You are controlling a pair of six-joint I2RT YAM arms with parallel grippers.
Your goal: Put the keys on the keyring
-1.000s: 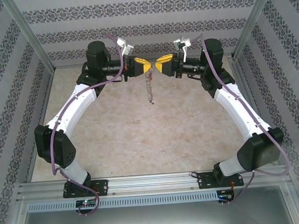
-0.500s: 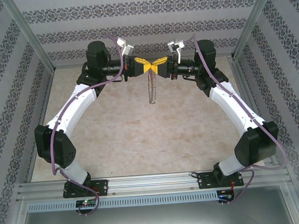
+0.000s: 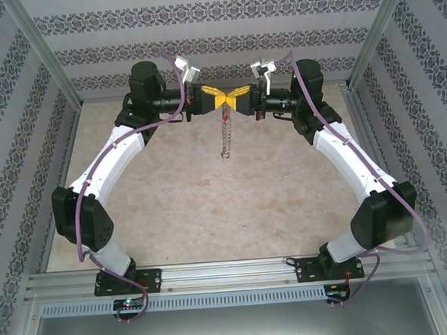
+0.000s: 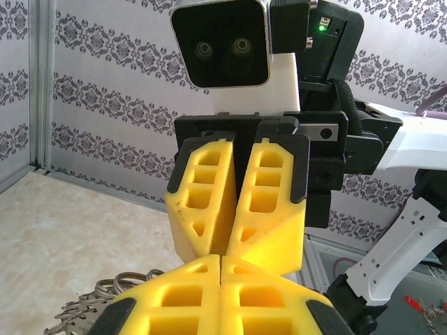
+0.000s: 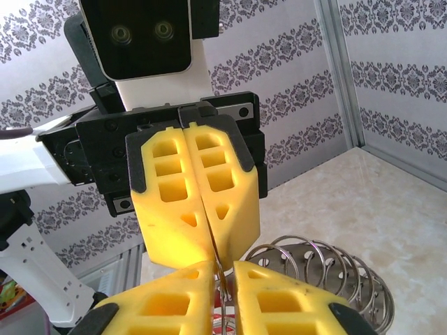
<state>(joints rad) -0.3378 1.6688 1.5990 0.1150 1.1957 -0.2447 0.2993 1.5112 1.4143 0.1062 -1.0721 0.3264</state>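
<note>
One floppy silvery keyring (image 3: 224, 135), fringed with small wire loops, dangles above the marbled tabletop (image 3: 172, 193). Behind it, the blocky yellow left pincer (image 4: 221, 264) and right pincer (image 5: 222, 272) meet tip to tip, the left pinching its thin wire, the right still closing around it.

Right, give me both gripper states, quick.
Left gripper: shut on the keyring.
Right gripper: nearly shut around the keyring wire; grip cannot be told.
</note>
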